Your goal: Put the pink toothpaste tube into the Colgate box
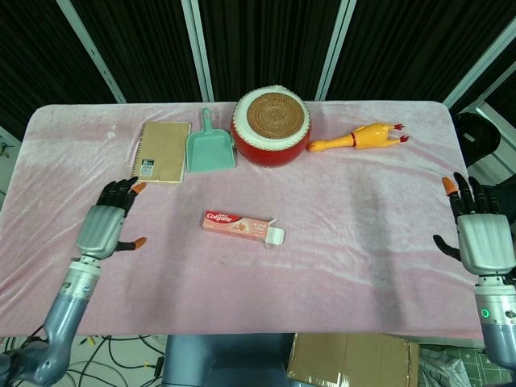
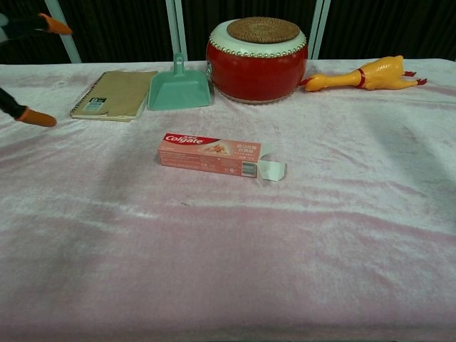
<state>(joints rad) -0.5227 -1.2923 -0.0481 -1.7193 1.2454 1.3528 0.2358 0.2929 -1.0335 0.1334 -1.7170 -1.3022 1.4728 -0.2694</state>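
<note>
The pink Colgate box lies flat on the pink cloth near the table's middle, its end flap open toward the right. No toothpaste tube shows outside the box; whether it is inside cannot be told. My left hand hovers well to the left of the box, fingers spread and holding nothing; only its fingertips show at the left edge of the chest view. My right hand is at the table's right edge, fingers apart and empty.
A brown notebook, a teal dustpan, a red drum and a rubber chicken line the back of the table. A cardboard carton sits below the front edge.
</note>
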